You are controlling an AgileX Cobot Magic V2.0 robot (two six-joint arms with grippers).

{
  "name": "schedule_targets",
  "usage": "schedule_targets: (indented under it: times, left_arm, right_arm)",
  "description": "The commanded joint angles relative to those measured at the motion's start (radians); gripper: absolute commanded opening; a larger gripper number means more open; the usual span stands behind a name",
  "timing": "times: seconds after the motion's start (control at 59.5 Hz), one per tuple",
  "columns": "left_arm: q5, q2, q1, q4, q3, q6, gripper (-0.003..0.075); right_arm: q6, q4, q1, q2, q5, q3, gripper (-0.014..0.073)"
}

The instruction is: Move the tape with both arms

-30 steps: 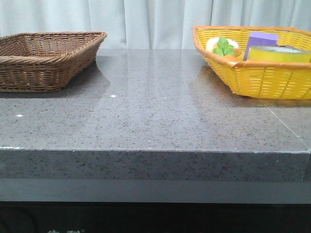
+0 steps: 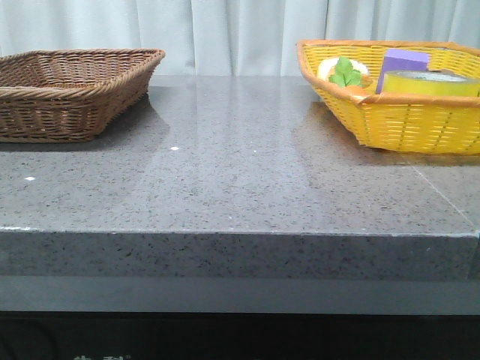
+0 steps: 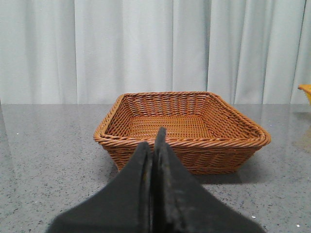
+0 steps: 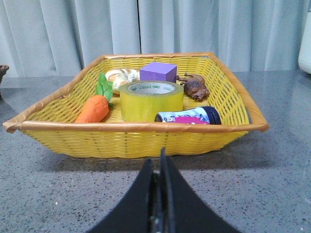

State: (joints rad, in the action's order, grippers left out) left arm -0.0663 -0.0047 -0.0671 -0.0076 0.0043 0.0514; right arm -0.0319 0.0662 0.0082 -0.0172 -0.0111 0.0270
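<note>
The yellow tape (image 4: pixel 151 100) stands flat in the middle of the yellow basket (image 4: pixel 141 136), its pale core facing up; in the front view the tape (image 2: pixel 430 82) peeks over the basket (image 2: pixel 405 124) rim at the right. My right gripper (image 4: pixel 158 165) is shut, empty, low over the table a short way in front of that basket. My left gripper (image 3: pixel 153 143) is shut too, holding nothing, pointing at the brown basket (image 3: pixel 182 141). Neither arm shows in the front view.
The yellow basket also holds a purple block (image 4: pixel 158 72), a toy carrot (image 4: pixel 93 108), a dark can (image 4: pixel 189 116), a brown figure (image 4: pixel 194 86) and a pale item behind. The brown wicker basket (image 2: pixel 71 90) sits back left, with nothing in it. Curtains hang behind the grey stone table (image 2: pixel 240 180).
</note>
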Motion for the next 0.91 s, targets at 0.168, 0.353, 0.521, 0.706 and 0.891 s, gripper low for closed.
schedule_targets:
  times: [0.168,0.353,0.521,0.706,0.891]
  left_arm:
    - [-0.079,-0.017,0.003,-0.009,0.005,-0.002,-0.0020]
    - [-0.114,-0.016,0.003,-0.090,-0.030,-0.002,-0.0020]
    - [0.036,-0.014,0.003,-0.115,-0.198,-0.002,-0.0020]
    - [0.255,0.034,0.003,-0.109,-0.457,-0.002,-0.0020]
    - [0.483,0.196,0.003,-0.079,-0.688,-0.002,-0.0020]
  right_arm:
    - [0.003,-0.003,0.001,-0.015,0.100,-0.007,-0.0067]
    - [0.002,0.038,0.001,-0.015,0.059,-0.096,-0.0067]
    - [0.002,0.038,0.001,0.010,-0.097,-0.268,-0.0067]
    - [0.002,0.038,0.001,0.114,-0.244,-0.470,-0.0065]
    - [0.002,0.038,0.001,0.262,-0.397,-0.659,-0.0065]
